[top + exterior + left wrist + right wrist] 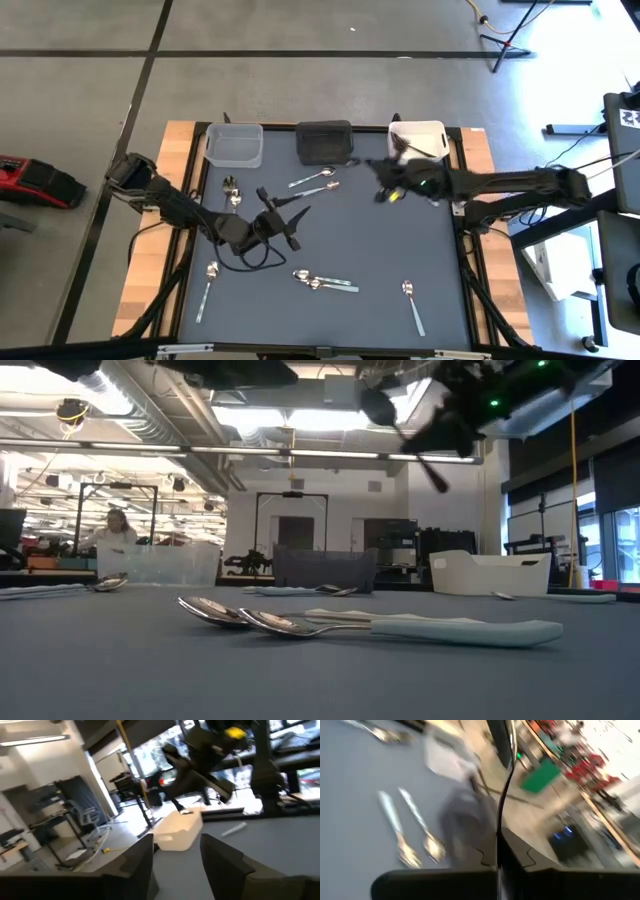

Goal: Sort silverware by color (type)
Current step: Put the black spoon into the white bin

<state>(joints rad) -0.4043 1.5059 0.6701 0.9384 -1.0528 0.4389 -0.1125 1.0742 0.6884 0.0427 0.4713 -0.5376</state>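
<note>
1. I can read no text, label, brand or number in any of my views.
2. A black-and-white patterned marker (630, 117) sits on the equipment at the right edge of the high view, but it carries no legible writing.

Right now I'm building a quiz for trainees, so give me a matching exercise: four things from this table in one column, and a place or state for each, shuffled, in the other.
Things
1. clear bin
2. white bin
3. left tool
4. right tool

Places or states
A. shut on a dark spoon
B. left end of the bin row
C. open, nothing between its fingers
D. right end of the bin row

Pairs: 1-B, 2-D, 3-C, 4-A
</note>
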